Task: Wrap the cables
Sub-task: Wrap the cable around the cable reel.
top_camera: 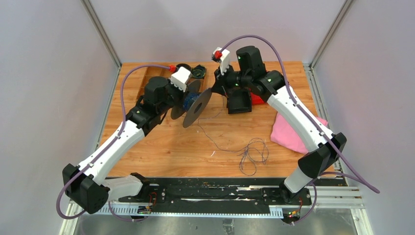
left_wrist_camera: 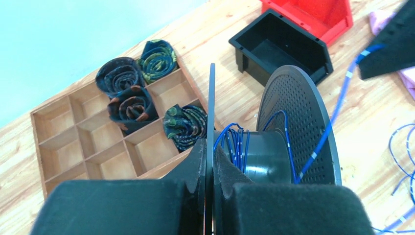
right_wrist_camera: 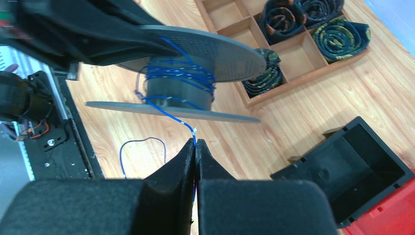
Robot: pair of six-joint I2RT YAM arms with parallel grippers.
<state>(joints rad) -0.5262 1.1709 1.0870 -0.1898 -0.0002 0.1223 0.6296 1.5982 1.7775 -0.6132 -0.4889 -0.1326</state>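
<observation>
the cables [right_wrist_camera: 180, 73], thin blue wire, were partly wound in a few loose turns around the hub of a grey spool [right_wrist_camera: 205, 49]. from the hub a single strand dropped to the right gripper [right_wrist_camera: 195, 147], whose jaws were pressed together with the wire pinched between the tips. the rest of the wire trailed across the wooden table [top_camera: 161, 152] into a loose tangle near the front, between the two arms.

the spool was off the table and tilted, with its flanges on edge in the overhead view. the left gripper [left_wrist_camera: 211, 156] was clamped narrowly on the thin rim of one flange, one finger on each face.

just beside the spool sat a black bin [right_wrist_camera: 357, 166], with a red bin [left_wrist_camera: 308, 12] touching its far side. a pink cloth [top_camera: 293, 132] lay under the right arm. at the back left, a wooden divided tray [left_wrist_camera: 38, 152] held rolled patterned fabrics [left_wrist_camera: 132, 105] in several compartments.
</observation>
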